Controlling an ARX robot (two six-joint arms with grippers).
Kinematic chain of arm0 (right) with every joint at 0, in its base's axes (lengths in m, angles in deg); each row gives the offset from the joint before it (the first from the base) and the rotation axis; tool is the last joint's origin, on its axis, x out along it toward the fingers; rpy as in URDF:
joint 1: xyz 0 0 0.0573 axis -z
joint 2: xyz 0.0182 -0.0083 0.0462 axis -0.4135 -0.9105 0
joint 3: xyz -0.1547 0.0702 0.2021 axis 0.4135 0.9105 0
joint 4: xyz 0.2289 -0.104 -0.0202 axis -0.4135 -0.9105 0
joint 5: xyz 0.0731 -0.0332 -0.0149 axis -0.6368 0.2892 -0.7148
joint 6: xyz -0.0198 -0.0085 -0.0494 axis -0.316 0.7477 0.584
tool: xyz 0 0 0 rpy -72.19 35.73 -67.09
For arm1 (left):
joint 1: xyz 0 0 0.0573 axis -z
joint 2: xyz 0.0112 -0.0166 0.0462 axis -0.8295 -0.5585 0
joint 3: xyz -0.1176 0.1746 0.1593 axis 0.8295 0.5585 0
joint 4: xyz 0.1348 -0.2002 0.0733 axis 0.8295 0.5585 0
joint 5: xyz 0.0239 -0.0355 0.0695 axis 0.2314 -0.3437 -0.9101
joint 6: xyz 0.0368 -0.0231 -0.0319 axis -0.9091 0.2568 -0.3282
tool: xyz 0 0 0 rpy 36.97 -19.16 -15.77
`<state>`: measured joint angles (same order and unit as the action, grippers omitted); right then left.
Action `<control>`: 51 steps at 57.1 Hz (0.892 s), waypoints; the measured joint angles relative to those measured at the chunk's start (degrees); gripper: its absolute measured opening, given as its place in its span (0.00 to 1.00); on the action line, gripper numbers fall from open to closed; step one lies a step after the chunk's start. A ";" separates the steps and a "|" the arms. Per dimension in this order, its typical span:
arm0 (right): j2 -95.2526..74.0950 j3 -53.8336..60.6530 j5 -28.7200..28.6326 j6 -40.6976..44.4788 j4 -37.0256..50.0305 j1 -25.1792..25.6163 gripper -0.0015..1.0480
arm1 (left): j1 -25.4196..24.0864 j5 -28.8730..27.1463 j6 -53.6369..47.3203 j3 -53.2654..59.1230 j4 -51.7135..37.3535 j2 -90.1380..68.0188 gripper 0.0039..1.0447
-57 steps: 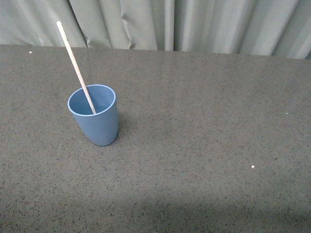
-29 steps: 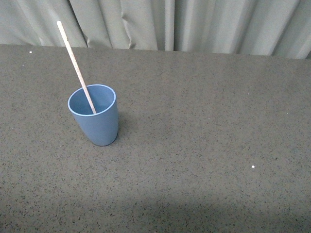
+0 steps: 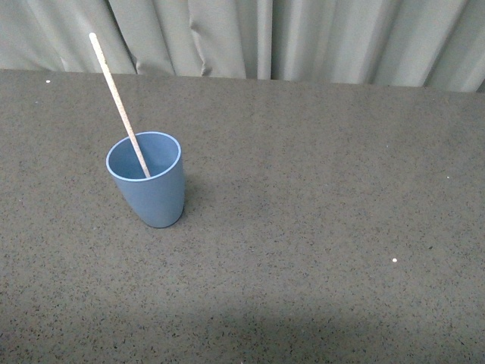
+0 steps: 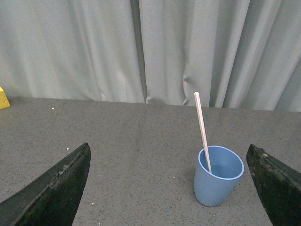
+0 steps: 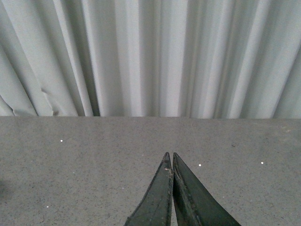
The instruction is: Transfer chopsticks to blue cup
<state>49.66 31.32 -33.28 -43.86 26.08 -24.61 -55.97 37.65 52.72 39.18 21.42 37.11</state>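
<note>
**Stick in cup, both pincers empty**

The left pincer [image 4: 169,188] is spread wide, holding nothing. The right pincer [image 5: 172,162] is clenched tip to tip, empty, over bare tabletop [image 3: 318,197]. The chopstick [image 3: 117,98] leans inside the cup [image 3: 148,186], which stands upright. The transfer looks done; nothing seems left.

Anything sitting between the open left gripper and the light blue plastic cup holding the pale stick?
Nothing. In the left wrist view, only bare dark speckled tabletop lies between the left gripper and the light blue plastic cup with its thin pale stick.
</note>
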 joint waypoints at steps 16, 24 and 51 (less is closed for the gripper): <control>0.04 0.00 0.00 -0.02 -0.02 0.04 0.50 | 0.00 0.00 0.02 0.00 0.00 0.00 0.94; 0.04 0.00 -0.02 0.00 -0.02 0.04 0.81 | 0.00 0.00 0.02 0.00 0.00 0.00 0.94; 0.04 0.00 0.00 -0.04 -0.02 0.04 0.91 | 0.00 0.00 0.02 0.00 0.00 0.00 0.94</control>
<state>49.70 31.32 -33.28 -43.91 26.05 -24.57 -55.97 37.65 52.74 39.18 21.42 37.11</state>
